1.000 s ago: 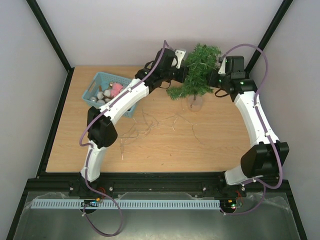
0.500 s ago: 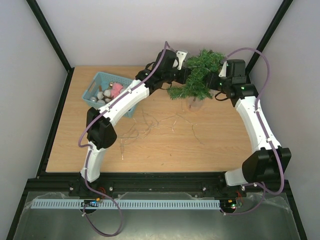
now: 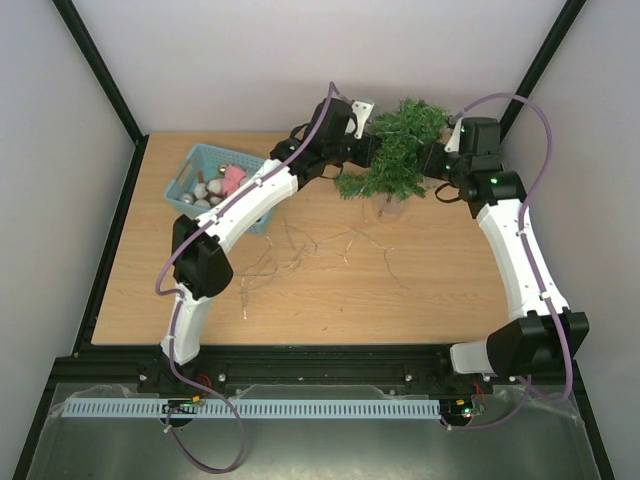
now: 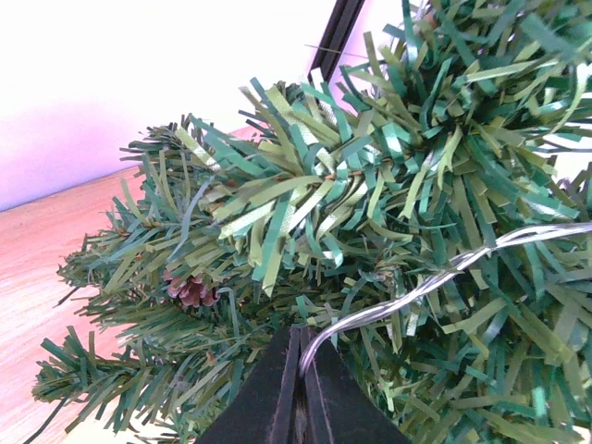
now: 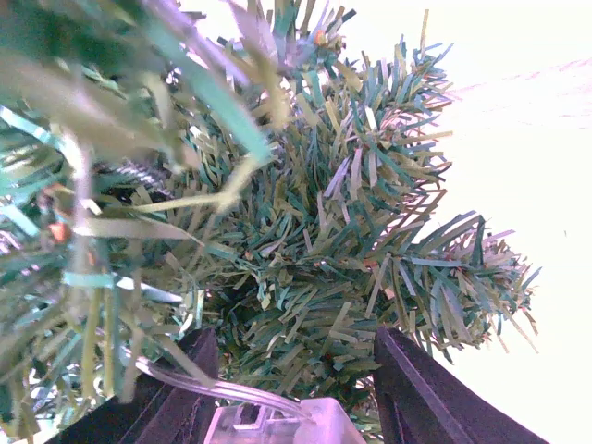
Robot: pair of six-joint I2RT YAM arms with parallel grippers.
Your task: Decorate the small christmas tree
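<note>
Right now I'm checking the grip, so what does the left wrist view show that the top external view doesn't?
Only left wrist: the left gripper shut on a silver wire, and a small pine cone. Only top external: the teal basket and the right arm. Shared: the small christmas tree and the wooden table.

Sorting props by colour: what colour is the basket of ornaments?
Teal; the basket shows best in the top external view.
</note>
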